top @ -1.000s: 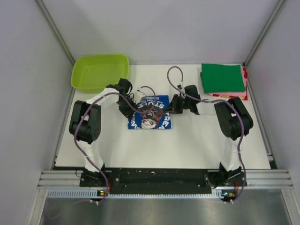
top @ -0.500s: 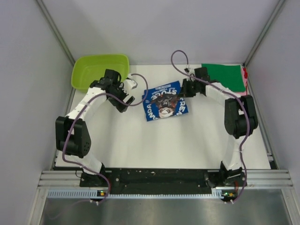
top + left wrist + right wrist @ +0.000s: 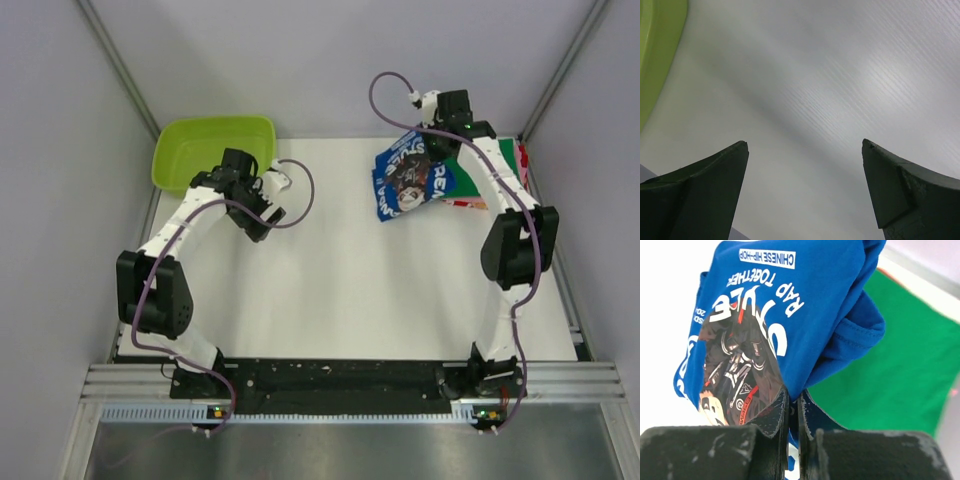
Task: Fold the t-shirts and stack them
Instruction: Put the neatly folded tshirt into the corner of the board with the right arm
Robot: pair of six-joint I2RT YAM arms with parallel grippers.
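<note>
Right jaws clamp the blue t-shirt [image 3: 805, 295]; left jaws spread wide.

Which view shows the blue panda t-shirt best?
Right wrist: the blue t-shirt fills the frame, lettering readable, pinched in the right gripper. Top external shows it small; left wrist shows none of it.

Lime-green plastic tub [image 3: 213, 150] at far-left corner of white table [image 3: 330, 300], grey walls [image 3: 330, 60] around

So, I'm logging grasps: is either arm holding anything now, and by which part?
The right gripper holds the blue t-shirt, jaws pinched on a folded edge of the cloth. The left gripper is open, holding nothing.
</note>
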